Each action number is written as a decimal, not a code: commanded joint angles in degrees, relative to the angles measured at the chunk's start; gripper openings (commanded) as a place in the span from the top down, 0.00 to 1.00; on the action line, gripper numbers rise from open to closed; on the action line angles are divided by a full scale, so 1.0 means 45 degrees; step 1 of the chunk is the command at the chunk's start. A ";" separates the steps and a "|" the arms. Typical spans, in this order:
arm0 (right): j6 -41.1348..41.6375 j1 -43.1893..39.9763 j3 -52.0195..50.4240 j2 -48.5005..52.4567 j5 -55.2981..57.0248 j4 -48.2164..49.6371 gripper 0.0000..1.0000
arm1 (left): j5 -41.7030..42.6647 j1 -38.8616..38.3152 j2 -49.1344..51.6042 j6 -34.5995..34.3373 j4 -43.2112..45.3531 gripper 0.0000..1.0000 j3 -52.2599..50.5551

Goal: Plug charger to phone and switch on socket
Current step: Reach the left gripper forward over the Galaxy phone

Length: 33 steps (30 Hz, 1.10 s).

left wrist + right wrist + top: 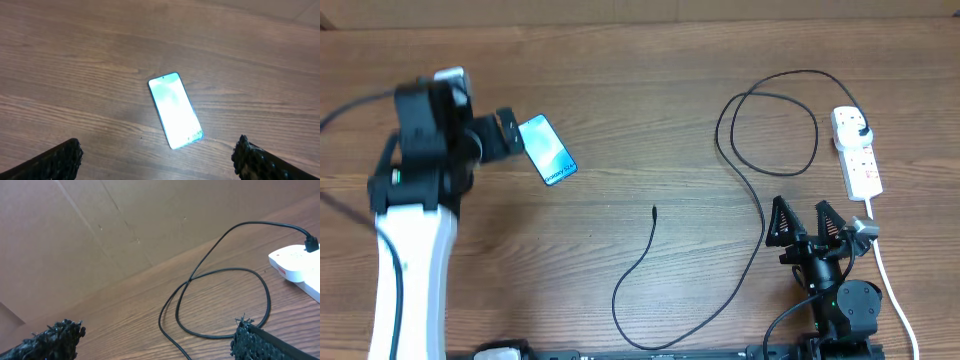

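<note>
Phone (548, 150): flat on tabletop, far left, screen up. Left gripper (160, 155) near it, jaws spread, empty. Charger (653, 215): tip loose mid-tabletop, plug in socket (857, 152). Right gripper (801, 212): jaws spread, empty. Advice: pinch cable just behind tip

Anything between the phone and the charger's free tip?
No. Overhead view shows only bare table between the phone and the charger tip.

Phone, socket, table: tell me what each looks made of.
Phone: likely a glass front, glossy, glowing cyan. Socket: probably white moulded plastic, smooth with a slight sheen. Table: wood or wood-look laminate, matte, visible brown grain lines.
</note>
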 commanded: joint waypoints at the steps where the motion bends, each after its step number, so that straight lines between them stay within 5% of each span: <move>1: -0.0078 0.0058 -0.0126 -0.0029 -0.0010 0.0087 0.00 | 0.0015 0.0058 0.1617 -0.0121 -0.0408 0.00 0.0777; 11: -0.0078 0.0058 -0.0126 -0.0029 -0.0010 0.0087 0.00 | 0.1987 0.0058 0.4891 -0.0189 -0.1501 0.01 0.0724; 24: -0.0078 0.0058 -0.0126 -0.0029 -0.0010 0.0087 0.00 | 0.2064 -0.0151 0.7363 -0.3672 -0.0962 0.00 0.0797; 33: -0.0078 0.0058 -0.0126 -0.0029 -0.0010 0.0087 0.00 | 0.0719 -0.1404 0.8140 -0.4609 -0.2798 0.00 0.4459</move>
